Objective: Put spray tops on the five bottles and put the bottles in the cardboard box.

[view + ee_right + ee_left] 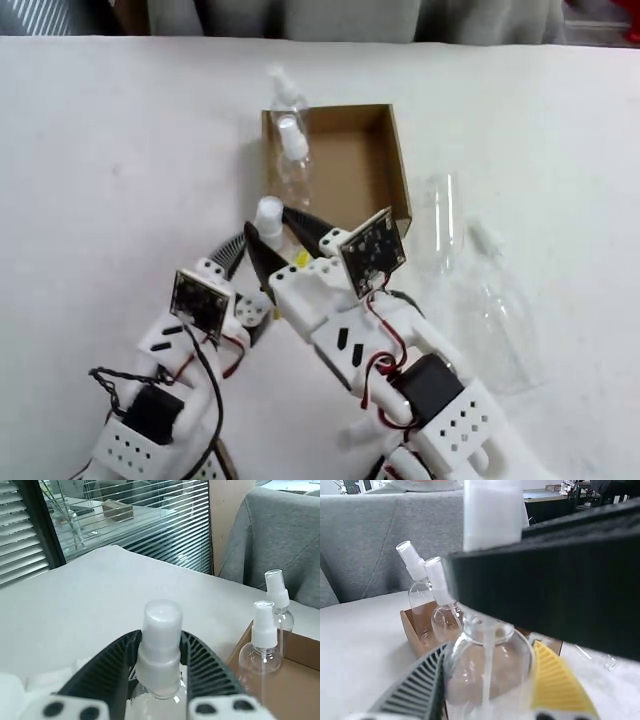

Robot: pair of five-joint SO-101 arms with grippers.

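A clear bottle [487, 665] stands upright just in front of the cardboard box [352, 165]. My left gripper [487, 690] is shut on its body, with a grey finger on one side and a yellow finger on the other. A white spray top [160, 637] sits on the bottle's neck, its tube hanging down inside. My right gripper [160, 652] is shut on this spray top, its black fingers [560, 580] crossing above the left gripper. In the high view the spray top [268, 213] shows between the black fingers. Two capped bottles [292, 145] stand in the box's left side.
Two clear bottles without tops [445, 215] [500, 325] lie on the white table [120, 150] to the right of the box, with a loose spray top [485, 238] between them. Both arms crowd the near middle of the table.
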